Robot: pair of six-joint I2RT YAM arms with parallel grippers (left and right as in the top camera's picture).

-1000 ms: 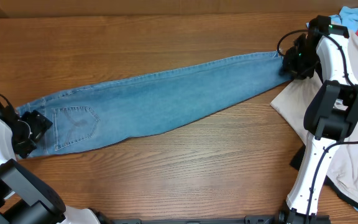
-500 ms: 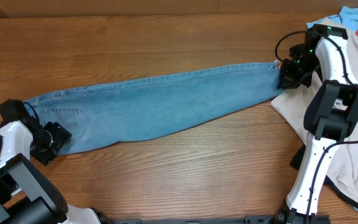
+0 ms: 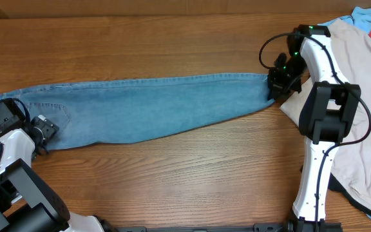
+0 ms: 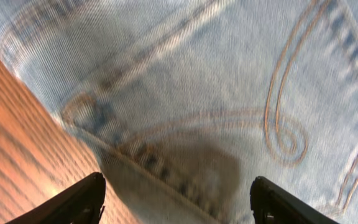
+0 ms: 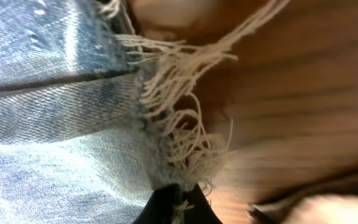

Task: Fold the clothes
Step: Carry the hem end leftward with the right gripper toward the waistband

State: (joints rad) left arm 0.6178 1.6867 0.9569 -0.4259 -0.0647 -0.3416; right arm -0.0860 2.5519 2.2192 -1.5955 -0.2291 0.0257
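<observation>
The jeans (image 3: 160,106) lie stretched in one long narrow strip across the table (image 3: 192,174), waist end at my left and hem end at my right, flat on the wood. My right pincer (image 3: 277,86) is closed tight on the frayed hem (image 5: 179,124); in the wrist view the two dark tips meet at the cloth's edge with loose white threads spilling around them, so I judge I have the hem pinched and not bare air. My left pincer (image 3: 44,131) stands wide apart above the waist end, its tips on either side of the stitched back pocket (image 4: 278,112), and it has hold of nothing. As I read it, the legs look laid one over the other, so the lengthwise fold seems done and the strip is fairly smooth, but no crosswise fold is made yet. What is left is the main part of the work: bringing hem toward waist, then halving again. The beige garment (image 3: 366,96) lies just beside my right pincer, apart from the denim.
</observation>
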